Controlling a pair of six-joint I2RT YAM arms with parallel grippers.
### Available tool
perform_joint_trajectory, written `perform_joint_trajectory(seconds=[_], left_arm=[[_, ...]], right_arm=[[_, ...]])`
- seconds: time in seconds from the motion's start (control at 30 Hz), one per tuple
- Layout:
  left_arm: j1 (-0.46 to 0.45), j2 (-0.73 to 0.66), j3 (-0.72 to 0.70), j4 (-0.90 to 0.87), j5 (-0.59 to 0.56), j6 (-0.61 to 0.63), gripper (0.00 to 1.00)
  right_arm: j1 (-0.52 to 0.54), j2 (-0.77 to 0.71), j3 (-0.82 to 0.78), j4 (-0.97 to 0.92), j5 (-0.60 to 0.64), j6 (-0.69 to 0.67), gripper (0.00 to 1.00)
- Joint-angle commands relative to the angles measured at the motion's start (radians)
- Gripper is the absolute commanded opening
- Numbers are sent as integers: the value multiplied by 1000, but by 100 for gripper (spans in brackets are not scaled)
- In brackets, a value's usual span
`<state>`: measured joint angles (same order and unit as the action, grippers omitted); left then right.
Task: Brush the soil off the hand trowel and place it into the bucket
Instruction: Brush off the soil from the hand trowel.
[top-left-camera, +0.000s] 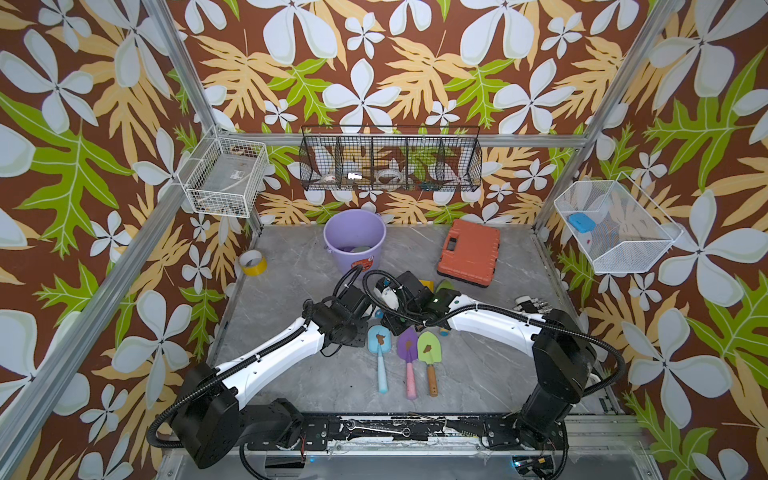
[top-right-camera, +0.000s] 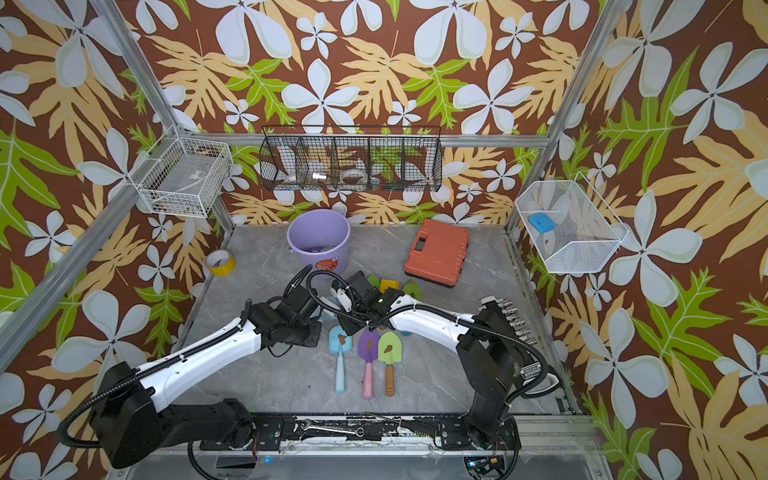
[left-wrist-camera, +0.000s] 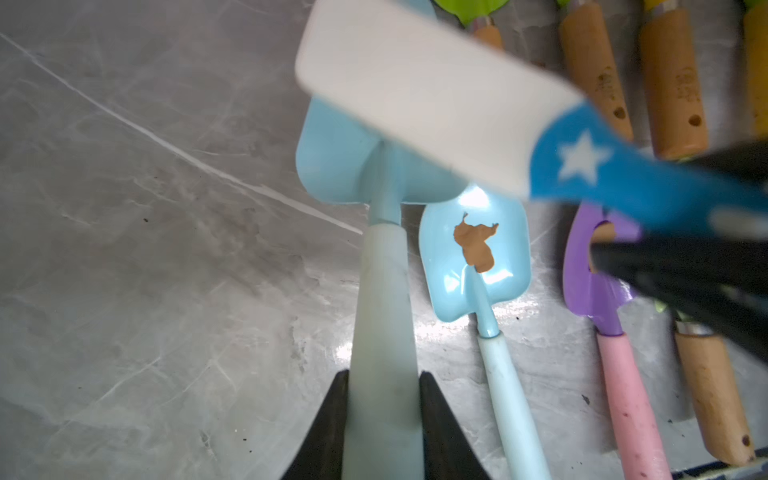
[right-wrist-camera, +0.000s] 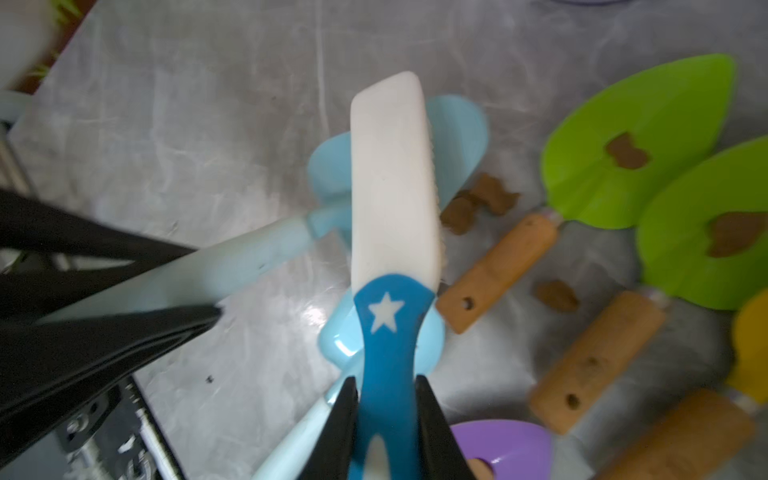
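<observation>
In both top views the bucket (top-left-camera: 354, 239) stands at the back of the counter (top-left-camera: 316, 386). Your two arms meet on the robot's side of it and hide the claws and whatever they carry. Farther from the bucket lies a row of trowels (top-left-camera: 407, 347), each blade with soil (top-left-camera: 378, 339) on it. Something pale lies inside the bucket, and I cannot tell what.

The left wrist view gives you what those miss. The left claw (left-wrist-camera: 382, 378) is clenched on the pale handle of a light-blue trowel (left-wrist-camera: 332, 166), and the brush (left-wrist-camera: 424, 95) lies over its blade.

The right wrist view shows the right claw (right-wrist-camera: 385, 380) clenched on the brush's blue handle. Only here do you see loose soil on the counter beside that blade. Brushing looks nearly done, and the carry to the bucket is left.
</observation>
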<state>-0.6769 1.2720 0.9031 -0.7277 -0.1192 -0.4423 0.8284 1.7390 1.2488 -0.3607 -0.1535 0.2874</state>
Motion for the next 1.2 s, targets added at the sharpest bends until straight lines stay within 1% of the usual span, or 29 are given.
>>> perform_joint_trajectory(seconds=[0.0, 0.07, 0.13, 0.23, 0.3, 0.33, 0.4, 0.5, 0.67, 0.87, 0.97, 1.03, 1.1, 1.13, 1.17], left_arm=[[0, -12, -1, 17, -8, -7, 0], [0, -10, -3, 20, -4, -9, 0], [0, -6, -8, 26, 0, -10, 0], [0, 3, -12, 38, 6, -12, 0], [0, 7, -9, 40, 10, -12, 0], [0, 6, -8, 41, 11, -12, 0], [1, 7, -5, 41, 11, -12, 0], [0, 10, -1, 38, 6, -6, 0], [0, 9, -2, 41, 10, -7, 0], [0, 33, -4, 60, -21, -12, 0], [0, 61, -6, 65, -48, -17, 0], [0, 55, -11, 82, -47, -11, 0], [3, 24, -17, 118, -8, -6, 0], [16, 2, -26, 157, 54, -2, 0], [46, -27, -44, 209, 169, -1, 0]], right_arm=[[-13, -53, -3, -1, 117, 16, 0], [-9, -92, -9, 31, 40, 31, 0], [8, -107, -4, 42, -7, 40, 0], [51, -86, 16, 40, -44, 46, 0], [61, -56, 17, 54, -78, 54, 0], [61, -34, 18, 53, -79, 57, 0], [57, 5, 26, 24, -31, 41, 0], [-3, 28, -6, 30, -11, 43, 0], [-70, -27, -53, 39, 14, 37, 0], [-71, -114, -69, 80, -29, 71, 0], [-71, -142, -69, 84, -2, 83, 0], [-71, -161, -80, 92, 14, 85, 0], [-75, -184, -104, 112, 49, 92, 0], [-85, -199, -123, 130, 59, 102, 0], [-99, -217, -144, 154, 61, 119, 0]])
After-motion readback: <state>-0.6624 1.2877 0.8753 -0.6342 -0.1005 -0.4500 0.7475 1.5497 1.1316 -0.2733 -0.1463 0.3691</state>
